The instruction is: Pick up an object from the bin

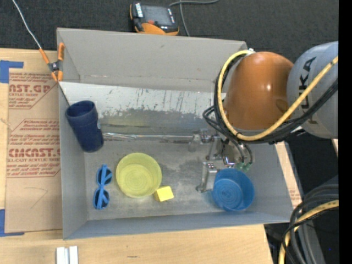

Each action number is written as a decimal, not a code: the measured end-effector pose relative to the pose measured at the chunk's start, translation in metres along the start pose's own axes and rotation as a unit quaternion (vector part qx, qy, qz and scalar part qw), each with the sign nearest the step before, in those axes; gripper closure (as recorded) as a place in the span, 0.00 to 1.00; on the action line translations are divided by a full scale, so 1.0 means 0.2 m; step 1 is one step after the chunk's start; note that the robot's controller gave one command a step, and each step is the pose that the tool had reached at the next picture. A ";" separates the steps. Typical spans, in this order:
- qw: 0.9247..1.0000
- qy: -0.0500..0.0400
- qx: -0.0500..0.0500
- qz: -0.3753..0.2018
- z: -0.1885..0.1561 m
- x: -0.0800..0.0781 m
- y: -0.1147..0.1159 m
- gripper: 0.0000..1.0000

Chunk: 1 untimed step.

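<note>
From my station I see the arm (pixel 316 87) come in from the right, its orange cover (pixel 258 89) and looped yellow cables (pixel 223 87) hanging over the right half of the grey bin (pixel 148 54). Below the cover the gripper (pixel 212 175) is down near the bin floor, at the near right corner. Its metal parts sit against the left side of a round blue cup (pixel 234 191), which I see nearly end-on. That cup is the thing closest to the gripper, though I cannot make out whether the two touch, and the wrist hides enough that I cannot tell whether the gripper is parted or closed. I see nothing clearly held in it.

The other things lie well apart, not heaped. Left of the gripper, across a bare patch of floor, sits a yellow bowl (pixel 138 174) with its mouth up. A small yellow block (pixel 164 194) lies just beside the bowl's lower right edge. Further left, near the left wall, a pair of blue sunglasses (pixel 102 187) lies flat. Above them a dark blue cup (pixel 83 124) is on its side against the left wall, its open end pointing up and left, far from the gripper.
</note>
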<state>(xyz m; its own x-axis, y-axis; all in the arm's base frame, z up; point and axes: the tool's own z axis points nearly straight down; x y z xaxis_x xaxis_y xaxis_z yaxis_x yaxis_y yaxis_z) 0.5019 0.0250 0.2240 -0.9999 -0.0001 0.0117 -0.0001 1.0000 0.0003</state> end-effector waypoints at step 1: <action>0.998 0.003 0.001 -0.057 0.45 -0.24 -0.67 0.00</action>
<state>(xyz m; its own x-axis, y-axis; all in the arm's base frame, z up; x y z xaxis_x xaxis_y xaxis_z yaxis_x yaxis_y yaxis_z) 0.5498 -0.1088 0.1342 -0.9934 -0.1130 0.0170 -0.1130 0.9936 0.0005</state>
